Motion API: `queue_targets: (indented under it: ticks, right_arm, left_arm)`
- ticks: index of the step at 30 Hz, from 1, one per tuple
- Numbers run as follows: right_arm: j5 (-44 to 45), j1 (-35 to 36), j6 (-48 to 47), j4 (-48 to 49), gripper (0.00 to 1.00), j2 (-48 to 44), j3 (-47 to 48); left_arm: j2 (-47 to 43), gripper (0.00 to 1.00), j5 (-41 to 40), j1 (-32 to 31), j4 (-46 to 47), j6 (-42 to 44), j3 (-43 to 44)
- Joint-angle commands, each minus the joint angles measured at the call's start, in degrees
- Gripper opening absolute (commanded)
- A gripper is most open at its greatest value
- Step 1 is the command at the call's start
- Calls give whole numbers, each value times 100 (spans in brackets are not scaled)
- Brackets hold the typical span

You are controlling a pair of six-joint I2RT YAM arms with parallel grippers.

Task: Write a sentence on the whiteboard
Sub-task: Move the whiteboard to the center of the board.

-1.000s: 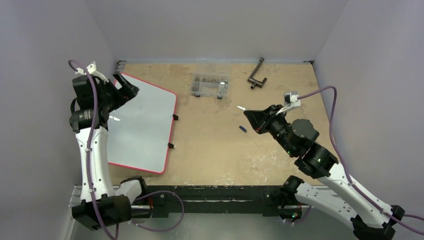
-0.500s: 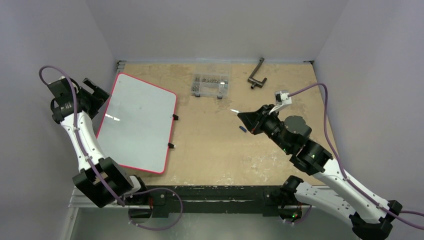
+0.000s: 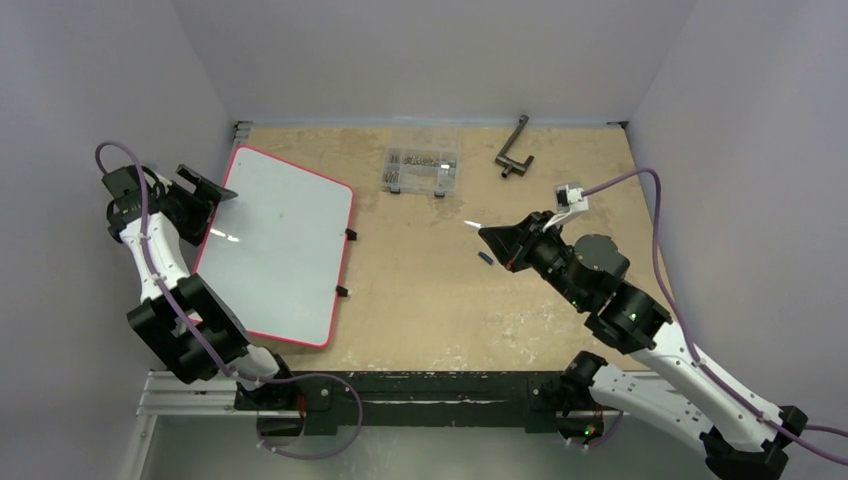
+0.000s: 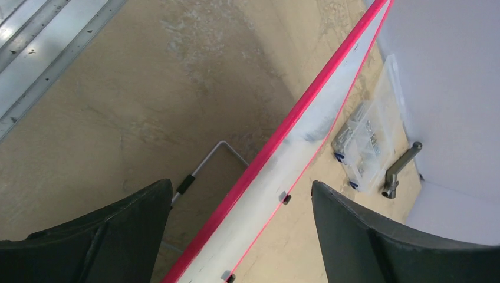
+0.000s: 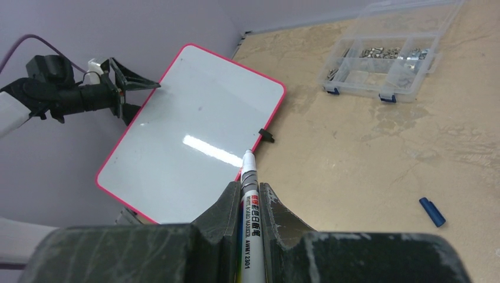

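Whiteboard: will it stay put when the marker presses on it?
Likely stiff: the whiteboard looks flat and rimmed. It seems propped on a thin wire stand, so pressing may rock or slide it. The open left fingers by its edge could steady it.

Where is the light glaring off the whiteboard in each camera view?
Top external: short bright streak near the left edge of the whiteboard. Right wrist: longer white streak mid-board, beyond the marker tip. Left wrist: board seen at a grazing angle, no glare.

Overhead view looks down on the table (image 3: 430, 300); both wrist views share the whiteboard (image 5: 188, 118), left nearest.
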Motion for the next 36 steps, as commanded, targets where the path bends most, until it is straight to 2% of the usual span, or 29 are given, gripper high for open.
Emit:
queue_targets:
  ticks: [1, 10, 17, 24, 31, 36]
  right_arm:
    - [-4, -13, 69, 36, 0, -149, 205]
    - [25, -15, 53, -29, 0, -219, 208]
    - [85, -20, 35, -159, 0, -299, 227]
    - [156, -21, 17, -271, 0, -368, 238]
    - [199, -21, 4, -366, 0, -391, 224]
    - [155, -17, 23, -195, 0, -347, 142]
  left_arm:
    - [43, 86, 736, -31, 343, -172, -144]
    - [-93, 83, 552, -704, 511, -346, -420]
    - [-218, 80, 503, -1354, 1154, -658, -785]
    - [-47, 77, 572, -2093, 1642, -677, -660]
    - [-365, 83, 47, -2236, 817, -182, 97]
    - [6, 86, 502, -2238, 338, 118, 698]
